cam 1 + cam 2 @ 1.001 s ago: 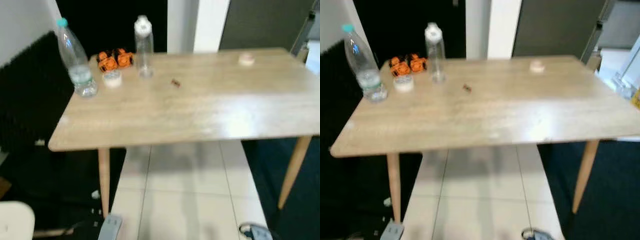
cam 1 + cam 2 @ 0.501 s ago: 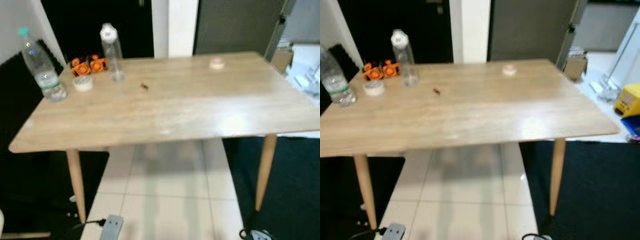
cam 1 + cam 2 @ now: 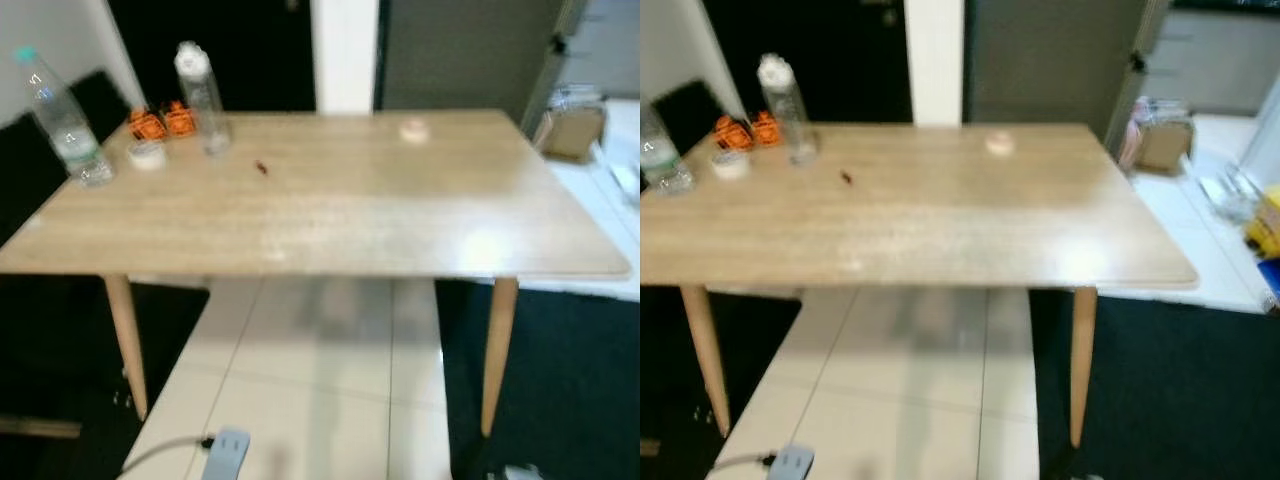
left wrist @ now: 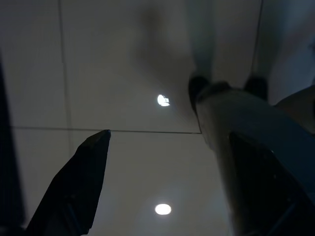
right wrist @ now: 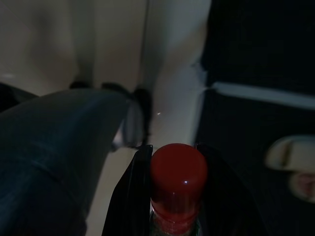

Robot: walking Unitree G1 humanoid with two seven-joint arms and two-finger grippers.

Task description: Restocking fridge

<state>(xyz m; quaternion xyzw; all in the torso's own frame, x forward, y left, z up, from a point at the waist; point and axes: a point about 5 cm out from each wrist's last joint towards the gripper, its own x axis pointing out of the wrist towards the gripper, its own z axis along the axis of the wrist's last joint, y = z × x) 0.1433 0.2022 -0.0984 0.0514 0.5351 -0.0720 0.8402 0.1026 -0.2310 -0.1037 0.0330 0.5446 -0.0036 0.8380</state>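
My right gripper [image 5: 173, 150] hangs low over the floor, shut on a bottle with a red cap [image 5: 178, 172] that stands up between its black fingers [image 5: 132, 191]. My left gripper [image 4: 167, 142] also hangs low over pale floor tiles, open, with nothing between its fingers. Ahead stands a light wooden table [image 3: 400, 220]. At its far left corner are a clear bottle with a white cap [image 3: 200, 95] and a clear bottle with a teal cap [image 3: 62, 125].
Orange objects [image 3: 162, 120], a small roll [image 3: 147, 154], a red speck [image 3: 261, 168] and a pale round item [image 3: 413, 129] lie on the table. A power strip [image 3: 225, 455] lies on the tiles. Dark carpet [image 3: 1180, 400] flanks them. A cardboard box [image 3: 1162, 140] stands at the right.
The whole picture has slid left and the table's right end has come into view, so the camera has moved. The things on the table have stayed put.
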